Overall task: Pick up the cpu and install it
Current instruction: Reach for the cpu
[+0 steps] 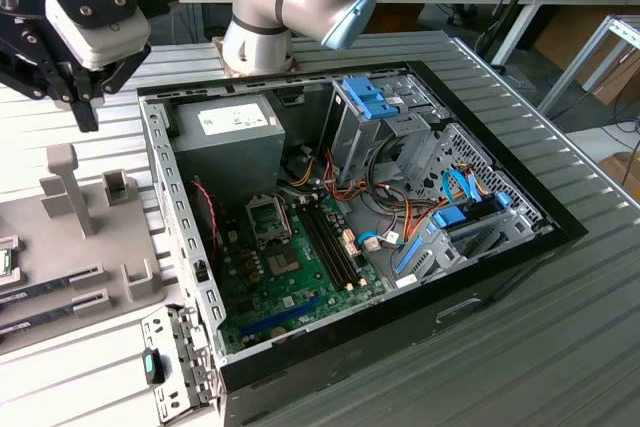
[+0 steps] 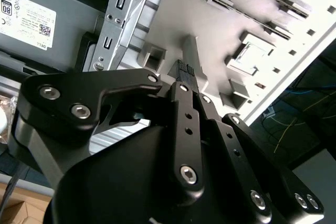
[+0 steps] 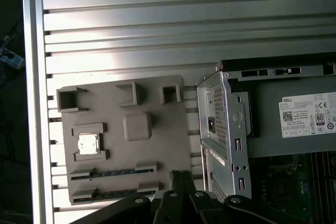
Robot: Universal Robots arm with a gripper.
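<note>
The cpu is a small silver square with a thin green rim, lying flat in a pocket of the grey fixture plate. It also shows as a bright square in the second wrist view, and it is cut by the exterior view's left edge. My gripper hangs high above the table, over the fixture and left of the computer case. Its black fingers are shut together with nothing between them, well apart from the cpu. The open socket sits on the green motherboard inside the case.
The open computer case lies on its side on the slatted metal table, with a power supply, cables and blue drive brackets inside. Two memory sticks lie in slots on the fixture plate. An upright grey post stands on that plate.
</note>
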